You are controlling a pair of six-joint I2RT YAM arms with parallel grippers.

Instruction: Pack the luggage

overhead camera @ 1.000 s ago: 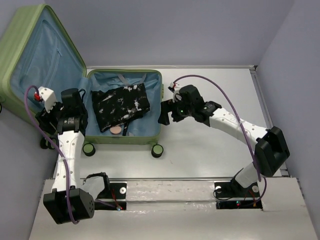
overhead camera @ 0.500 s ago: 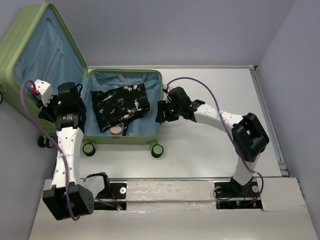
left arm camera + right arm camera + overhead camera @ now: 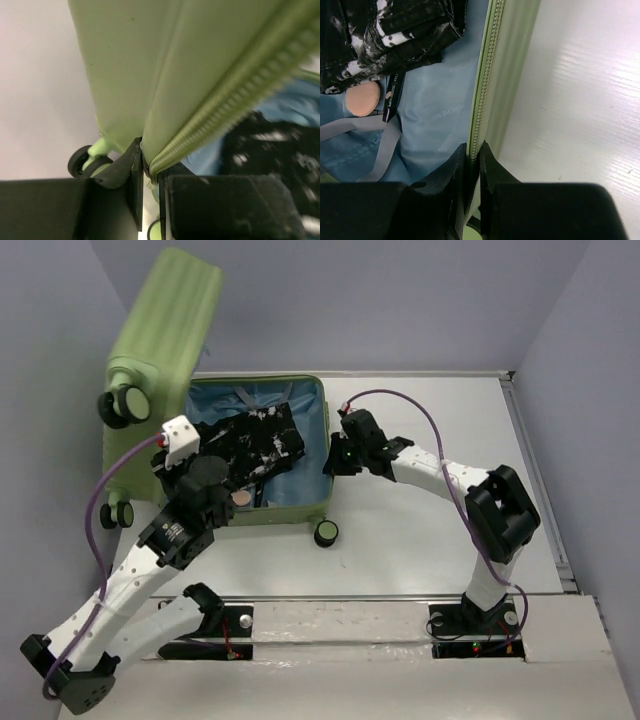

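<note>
- From my station, the luggage (image 3: 165, 320) reads light green all over. Its shell has ribs of the same green, and the zip teeth match it.
- Its lining (image 3: 297, 480) is light blue, with faint paler lettering in the right wrist view.
- The wheel (image 3: 326, 533) is black with a green centre.
- The garment (image 3: 255, 440) is black, splashed with irregular white marks.
- A small round patch (image 3: 364, 98) shows peach-pink.
- The strap (image 3: 377, 160) is grey.
- The tabletop (image 3: 440, 530) looks white.
- Both arms are white with black joints, and each trails a purple cable (image 3: 400, 398).
- The left hand (image 3: 150, 167) and right hand (image 3: 471, 155) are black.
- The walls (image 3: 400, 300) are a dull lilac-grey.
</note>
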